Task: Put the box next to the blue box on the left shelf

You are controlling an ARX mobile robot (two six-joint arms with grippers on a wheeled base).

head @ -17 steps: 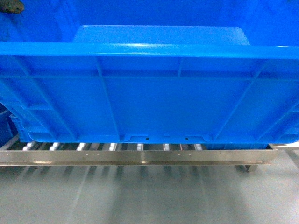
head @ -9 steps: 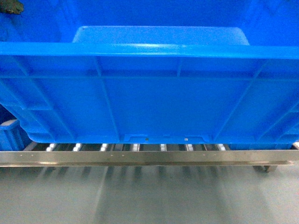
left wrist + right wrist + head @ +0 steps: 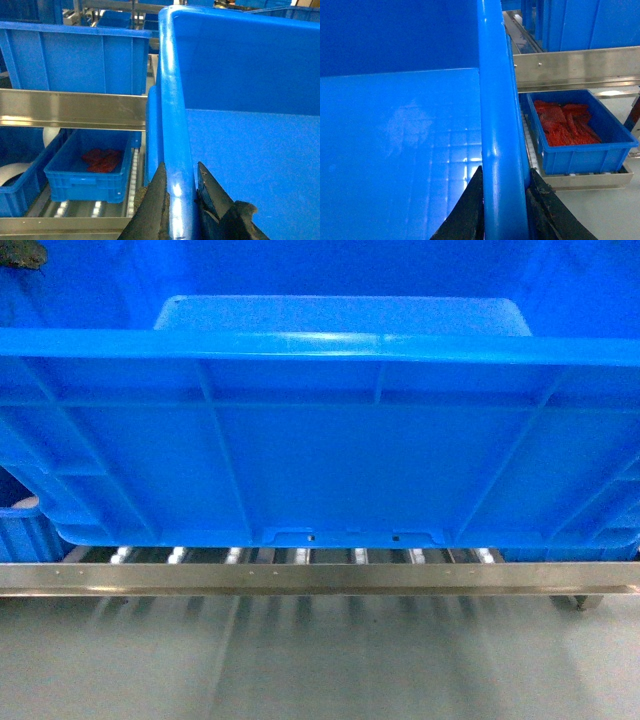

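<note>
Box hangs over left shelf rollers, both grippers clamped on its rims (empty inside); next, lower it beside the small blue box

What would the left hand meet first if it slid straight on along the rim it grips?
Clamped on the box rim, the left hand would probably just follow that rim to the far corner; the steel rail lies off to its left.

One big box in my two hands, left hand and right hand, two small bins holding red stuff, one roller shelf
</note>
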